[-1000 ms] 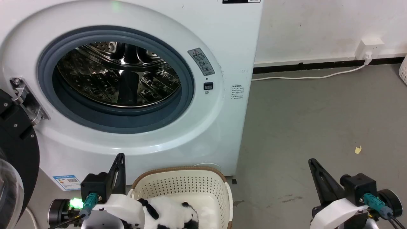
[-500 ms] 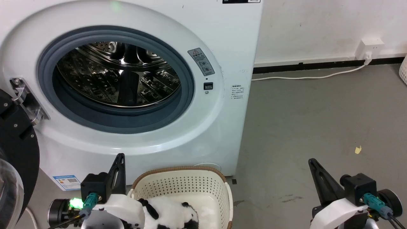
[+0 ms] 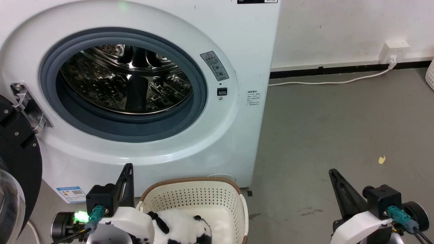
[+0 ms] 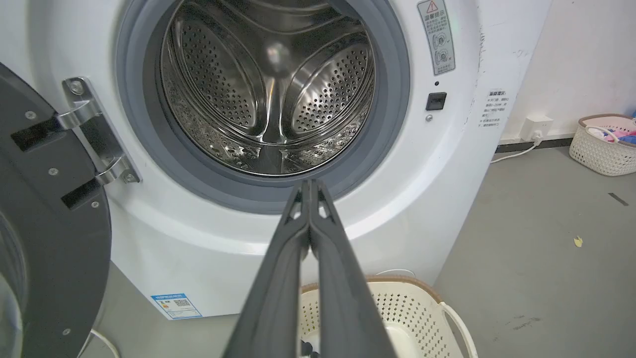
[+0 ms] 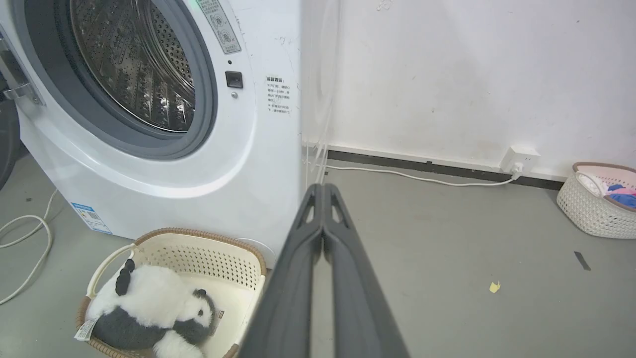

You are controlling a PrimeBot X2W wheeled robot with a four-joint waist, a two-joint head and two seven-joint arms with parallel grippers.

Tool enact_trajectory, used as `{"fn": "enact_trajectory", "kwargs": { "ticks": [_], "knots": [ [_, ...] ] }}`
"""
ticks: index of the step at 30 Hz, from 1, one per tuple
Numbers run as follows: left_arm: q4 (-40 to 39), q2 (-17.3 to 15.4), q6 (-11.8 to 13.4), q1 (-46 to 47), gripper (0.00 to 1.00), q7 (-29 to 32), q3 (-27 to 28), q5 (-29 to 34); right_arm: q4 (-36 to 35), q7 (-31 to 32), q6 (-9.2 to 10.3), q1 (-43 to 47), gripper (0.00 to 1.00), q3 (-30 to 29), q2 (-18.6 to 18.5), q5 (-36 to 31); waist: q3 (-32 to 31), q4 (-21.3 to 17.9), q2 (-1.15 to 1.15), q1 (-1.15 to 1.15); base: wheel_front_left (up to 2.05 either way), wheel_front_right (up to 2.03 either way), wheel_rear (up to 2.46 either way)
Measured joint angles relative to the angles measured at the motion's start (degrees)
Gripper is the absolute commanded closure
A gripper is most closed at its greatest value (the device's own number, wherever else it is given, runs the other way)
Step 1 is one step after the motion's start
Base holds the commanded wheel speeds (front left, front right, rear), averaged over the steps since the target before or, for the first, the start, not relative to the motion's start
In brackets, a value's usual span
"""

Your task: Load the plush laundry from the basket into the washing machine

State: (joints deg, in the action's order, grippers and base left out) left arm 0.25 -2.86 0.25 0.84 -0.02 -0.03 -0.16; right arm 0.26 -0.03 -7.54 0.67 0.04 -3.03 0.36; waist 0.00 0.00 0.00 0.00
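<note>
Left end effector (image 4: 309, 188): two long dark fingers pressed together tip to tip, holding nothing, just beside the left rim of the basket in the head view and pointing at the porthole. Right end effector (image 5: 323, 191): fingers likewise pressed together and empty, over bare grey floor (image 3: 339, 118), well apart from the basket. Cream perforated plastic laundry basket with brown woven-look rim (image 5: 198, 232): on the floor, just before the machine's lower front. Fluffy black-and-white panda soft toy (image 5: 144, 303): lying inside the basket toward one end, small sewn tag (image 5: 84, 329) at the rim. Large white front-loading washing machine (image 3: 237, 135): grey gasket, shiny steel drum (image 4: 268, 89) with nothing visible in it, black-rimmed door (image 4: 44, 248) swung open on its hinge. Second pale basket of coloured clothes (image 5: 596, 209): by the wall, well apart. White wall socket (image 5: 519, 159) with cable.
</note>
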Motion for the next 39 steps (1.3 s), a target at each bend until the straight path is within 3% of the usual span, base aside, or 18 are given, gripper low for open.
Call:
{"fn": "enact_trajectory", "kwargs": {
  "ticks": [37, 38, 39],
  "knots": [
    [0.00, 0.00, 0.00, 0.00, 1.00, 0.00, 0.00, 0.00, 0.00, 0.00, 0.00, 0.00, 1.00, 0.00, 0.00, 0.00, 0.00, 0.00, 0.00, 0.00, 0.00, 0.00, 0.00],
    [0.01, 0.00, 0.02, 0.02, 0.00, 0.00, 0.00, 0.00, 0.01, 0.00, 0.00, 0.01, 0.00, 0.01, 0.00, 0.02, 0.00, 0.00, 0.00, 0.00, 0.00, 0.00, 0.00],
    [0.01, 0.00, 0.02, 0.02, 0.00, 0.00, 0.00, 0.00, 0.01, 0.00, 0.00, 0.01, 0.00, 0.01, 0.00, 0.02, 0.00, 0.00, 0.00, 0.00, 0.00, 0.00, 0.00]
  ]
}}
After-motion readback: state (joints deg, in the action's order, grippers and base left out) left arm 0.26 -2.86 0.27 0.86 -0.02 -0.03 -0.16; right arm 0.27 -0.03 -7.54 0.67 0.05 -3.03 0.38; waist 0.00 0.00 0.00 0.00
